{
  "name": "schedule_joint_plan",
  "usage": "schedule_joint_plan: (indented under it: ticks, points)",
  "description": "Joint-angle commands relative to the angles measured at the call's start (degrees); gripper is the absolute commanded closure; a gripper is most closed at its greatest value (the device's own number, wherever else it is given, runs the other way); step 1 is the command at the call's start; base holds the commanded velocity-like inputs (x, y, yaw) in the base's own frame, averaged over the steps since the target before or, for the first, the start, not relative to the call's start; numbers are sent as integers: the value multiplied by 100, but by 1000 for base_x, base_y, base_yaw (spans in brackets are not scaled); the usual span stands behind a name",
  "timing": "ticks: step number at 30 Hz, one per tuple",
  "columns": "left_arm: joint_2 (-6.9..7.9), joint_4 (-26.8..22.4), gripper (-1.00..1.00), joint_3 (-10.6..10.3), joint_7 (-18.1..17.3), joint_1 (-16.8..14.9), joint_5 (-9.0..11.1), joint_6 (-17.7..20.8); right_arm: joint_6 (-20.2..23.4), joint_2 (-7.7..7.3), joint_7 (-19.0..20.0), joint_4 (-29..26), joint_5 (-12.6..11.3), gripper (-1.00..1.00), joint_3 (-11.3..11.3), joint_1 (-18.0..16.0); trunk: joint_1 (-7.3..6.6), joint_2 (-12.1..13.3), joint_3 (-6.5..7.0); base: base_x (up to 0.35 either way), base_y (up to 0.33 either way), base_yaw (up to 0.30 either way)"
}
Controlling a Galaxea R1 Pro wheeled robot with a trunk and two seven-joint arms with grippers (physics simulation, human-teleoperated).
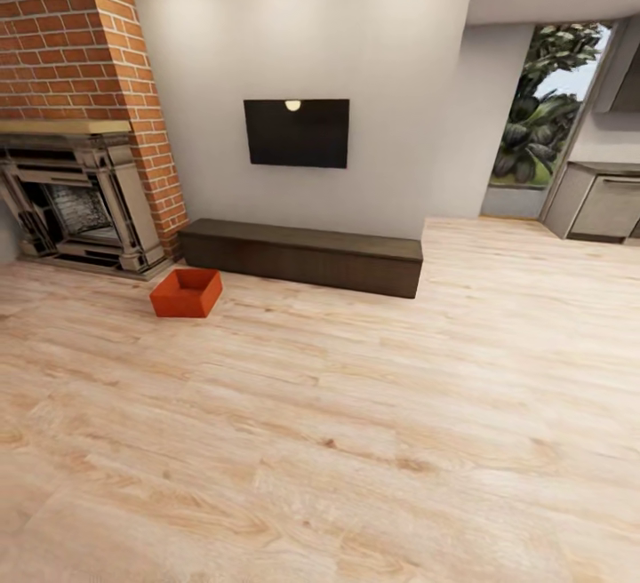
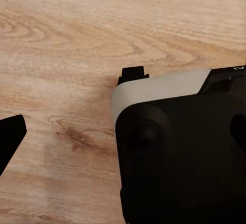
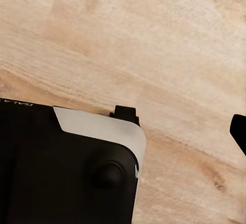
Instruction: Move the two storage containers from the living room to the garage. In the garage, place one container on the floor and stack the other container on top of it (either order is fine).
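Note:
One orange-red storage container (image 1: 186,292) sits lidless and upright on the pale wood-plank floor (image 1: 356,441) of the living room, at the left of the head view. It lies just in front of the long dark low cabinet (image 1: 302,256) and to the right of the red-brick fireplace (image 1: 76,183). It is several steps away from me. My left gripper (image 2: 123,137) hangs over the planks with one dark fingertip (image 2: 10,138) at the picture's edge and nothing between the fingers. My right gripper (image 3: 123,131) is likewise open and empty, one fingertip (image 3: 239,130) showing.
A black TV (image 1: 297,132) hangs on the grey wall above the cabinet. At the far right are grey kitchen units (image 1: 600,201) and a tall window (image 1: 542,112). Both wrist views look down on my own black-and-white base (image 2: 179,152) (image 3: 61,167).

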Motion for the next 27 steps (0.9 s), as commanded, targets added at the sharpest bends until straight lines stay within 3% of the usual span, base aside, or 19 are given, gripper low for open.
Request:
schedule_joint_plan:
  ticks: [1, 18, 27]
  points:
    - [-4, 15, -100, -47, 10, -8, 52, -16, -31, -6, 12, 20, 7, -100, -37, -6, 0, -4, -12, 2, 0, 219]
    - [-11, 10, -100, -30, 18, -9, 54, -39, -39, -6, 12, 20, 16, -100, -38, -6, 0, -4, -103, 4, 2, 231]
    - [-4, 10, -100, -14, 18, -10, 64, -40, -32, -22, 12, 20, 49, -100, -38, -6, 0, -4, -115, 213, 165, 60]
